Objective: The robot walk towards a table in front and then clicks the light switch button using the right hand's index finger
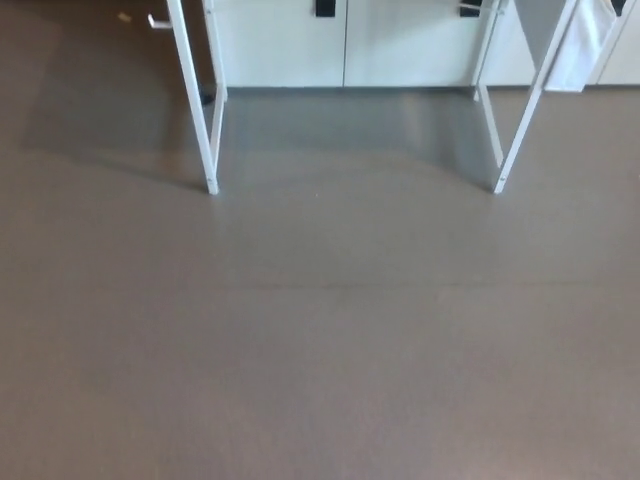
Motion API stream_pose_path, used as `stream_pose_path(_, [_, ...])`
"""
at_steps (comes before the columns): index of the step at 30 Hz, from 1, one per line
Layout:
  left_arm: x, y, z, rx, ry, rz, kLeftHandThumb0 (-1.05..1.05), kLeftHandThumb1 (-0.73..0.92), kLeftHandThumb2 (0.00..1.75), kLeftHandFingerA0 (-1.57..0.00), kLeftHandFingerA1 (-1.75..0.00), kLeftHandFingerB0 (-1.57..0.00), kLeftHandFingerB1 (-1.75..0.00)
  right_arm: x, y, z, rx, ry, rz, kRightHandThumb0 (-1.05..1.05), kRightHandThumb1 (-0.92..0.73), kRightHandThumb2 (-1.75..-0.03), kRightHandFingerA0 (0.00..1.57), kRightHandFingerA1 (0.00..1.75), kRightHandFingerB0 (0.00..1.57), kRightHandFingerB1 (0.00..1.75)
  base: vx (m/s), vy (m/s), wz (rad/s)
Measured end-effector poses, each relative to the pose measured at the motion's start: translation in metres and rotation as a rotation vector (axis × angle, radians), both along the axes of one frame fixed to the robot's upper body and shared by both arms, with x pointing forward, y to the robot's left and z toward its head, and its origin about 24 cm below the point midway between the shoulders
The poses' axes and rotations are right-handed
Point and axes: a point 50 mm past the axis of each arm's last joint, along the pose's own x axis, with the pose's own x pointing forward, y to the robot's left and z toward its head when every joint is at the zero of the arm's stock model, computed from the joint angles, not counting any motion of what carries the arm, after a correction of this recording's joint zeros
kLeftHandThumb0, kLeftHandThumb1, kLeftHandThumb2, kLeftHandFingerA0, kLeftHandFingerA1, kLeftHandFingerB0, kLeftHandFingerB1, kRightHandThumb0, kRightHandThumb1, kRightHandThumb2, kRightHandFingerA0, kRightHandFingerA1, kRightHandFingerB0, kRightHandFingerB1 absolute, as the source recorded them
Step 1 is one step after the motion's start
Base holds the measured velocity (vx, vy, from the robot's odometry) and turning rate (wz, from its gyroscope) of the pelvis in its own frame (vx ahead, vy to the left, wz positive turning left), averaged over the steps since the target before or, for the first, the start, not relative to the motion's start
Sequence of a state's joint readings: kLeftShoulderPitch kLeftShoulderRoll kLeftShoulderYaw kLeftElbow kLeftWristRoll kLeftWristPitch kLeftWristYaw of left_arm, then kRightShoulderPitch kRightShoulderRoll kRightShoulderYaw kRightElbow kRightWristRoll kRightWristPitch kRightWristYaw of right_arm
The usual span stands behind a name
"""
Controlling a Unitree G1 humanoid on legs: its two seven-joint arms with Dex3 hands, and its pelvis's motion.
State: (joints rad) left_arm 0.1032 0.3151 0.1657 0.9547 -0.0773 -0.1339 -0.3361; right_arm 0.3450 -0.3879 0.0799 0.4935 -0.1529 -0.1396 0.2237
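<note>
Neither hand shows, so open or closed is anyone's guess. Only white table legs (207, 120) stand ahead on the grey floor (320, 340) (switch unseen). Walk straight, stop close, then reach.

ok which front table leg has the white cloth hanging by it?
The right front leg, the one slanting toward the picture's right edge. The white cloth hangs just beside its upper part; the left front leg has nothing hanging near it.
</note>
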Motion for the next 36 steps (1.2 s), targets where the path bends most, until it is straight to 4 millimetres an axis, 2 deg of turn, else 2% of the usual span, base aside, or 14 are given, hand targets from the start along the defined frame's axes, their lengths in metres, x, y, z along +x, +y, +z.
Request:
stream_pose_path(3, [-0.004, 0.000, -0.002, 0.004, 0.008, -0.007, -0.63, 0.41, 1.06, -0.40, -0.86, -0.34, -0.71, -0.004, -0.001, -0.003, 0.003, 0.018, -0.002, -0.31, -0.50, -0.65, 0.50, 0.48, 0.33, 0.42, 0.23, 0.116, 0.03])
stream_pose_path(5, [-0.012, -0.001, -0.005, 0.008, 0.030, -0.015, -0.57, 0.44, 0.89, -0.25, -1.17, -0.34, -0.75, -0.010, -0.001, -0.006, 0.005, 0.041, 0.000, -0.32, -0.51, -0.66, 0.49, 0.48, 0.34, 0.42, 0.26, 0.045, 0.10])
stream_pose_path(8, [-0.028, -0.001, -0.010, 0.019, 0.071, -0.026, -0.65, 0.39, 1.04, -0.45, -0.89, -0.33, -0.69, -0.019, 0.000, -0.011, 0.009, 0.073, 0.012, -0.24, -0.58, -0.57, 0.52, 0.42, 0.37, 0.37, 0.26, -0.046, 0.11])
stream_pose_path(9, [-0.031, -0.001, -0.010, 0.022, 0.076, -0.031, -0.68, 0.44, 0.84, -0.32, -1.26, -0.32, -0.79, -0.021, 0.001, -0.012, 0.011, 0.079, 0.015, -0.45, -0.46, -0.76, 0.48, 0.54, 0.37, 0.48, 0.20, -0.092, 0.16])
stream_pose_path(13, [-0.040, 0.000, -0.012, 0.030, 0.091, -0.041, -0.71, 0.40, 1.05, -0.51, -0.95, -0.35, -0.73, -0.016, 0.004, -0.026, 0.018, 0.127, 0.010, -0.45, -0.46, -0.75, 0.49, 0.53, 0.37, 0.47, 0.33, -0.222, 0.26])
stream_pose_path(14, [-0.039, -0.002, -0.012, 0.029, 0.083, -0.056, -0.69, 0.46, 0.84, -0.31, -1.27, -0.27, -0.83, -0.013, 0.002, -0.029, 0.008, 0.137, 0.008, -0.44, -0.46, -0.75, 0.49, 0.53, 0.37, 0.47, 0.25, -0.211, 0.41])
stream_pose_path(19, [-0.062, -0.003, -0.015, 0.036, 0.125, -0.080, -0.71, 0.48, 0.81, -0.31, -1.22, -0.30, -0.85, -0.024, -0.001, -0.038, -0.007, 0.187, 0.015, -0.49, -0.47, -0.77, 0.48, 0.52, 0.37, 0.47, 0.27, -0.078, 0.01])
stream_pose_path(20, [-0.066, -0.003, -0.016, 0.042, 0.138, -0.092, -0.73, 0.42, 1.06, -0.50, -0.94, -0.37, -0.75, -0.027, 0.000, -0.039, -0.011, 0.195, 0.020, -0.51, -0.47, -0.77, 0.49, 0.52, 0.38, 0.47, 0.27, 0.038, -0.07])
stream_pose_path(21, [-0.068, -0.003, -0.016, 0.050, 0.145, -0.105, -0.70, 0.48, 0.82, -0.36, -1.23, -0.33, -0.85, -0.029, 0.000, -0.040, -0.016, 0.198, 0.026, -0.51, -0.47, -0.78, 0.48, 0.52, 0.37, 0.47, 0.25, 0.059, -0.14])
stream_pose_path(23, [-0.069, -0.002, -0.016, 0.063, 0.150, -0.120, -0.72, 0.43, 1.06, -0.50, -0.93, -0.37, -0.74, -0.030, 0.001, -0.041, -0.023, 0.197, 0.040, -0.44, -0.57, -0.57, 0.56, 0.43, 0.43, 0.36, 0.23, 0.110, -0.17])
stream_pose_path(24, [-0.069, -0.001, -0.015, 0.070, 0.149, -0.126, -0.69, 0.48, 0.80, -0.34, -1.18, -0.33, -0.81, -0.031, 0.002, -0.041, -0.026, 0.198, 0.048, -0.50, -0.47, -0.78, 0.49, 0.52, 0.37, 0.47, 0.28, 0.165, -0.20])
stream_pose_path(33, [-0.059, 0.007, -0.009, 0.129, 0.128, -0.180, -0.71, 0.51, 0.81, -0.36, -1.16, -0.34, -0.81, -0.023, 0.013, -0.037, -0.022, 0.145, 0.106, -0.52, -0.48, -0.79, 0.51, 0.53, 0.36, 0.47, 0.31, 0.183, -0.11])
stream_pose_path(34, [-0.059, 0.006, -0.009, 0.133, 0.130, -0.188, -0.70, 0.44, 1.06, -0.48, -0.90, -0.37, -0.73, -0.023, 0.013, -0.037, -0.022, 0.146, 0.109, -0.52, -0.48, -0.78, 0.50, 0.53, 0.36, 0.47, 0.22, 0.050, 0.10])
stream_pose_path(36, [-0.060, 0.006, -0.009, 0.140, 0.137, -0.202, -0.70, 0.51, 0.81, -0.35, -1.13, -0.34, -0.81, -0.023, 0.013, -0.037, -0.023, 0.149, 0.111, -0.51, -0.48, -0.79, 0.50, 0.54, 0.36, 0.47, 0.22, 0.023, 0.12])
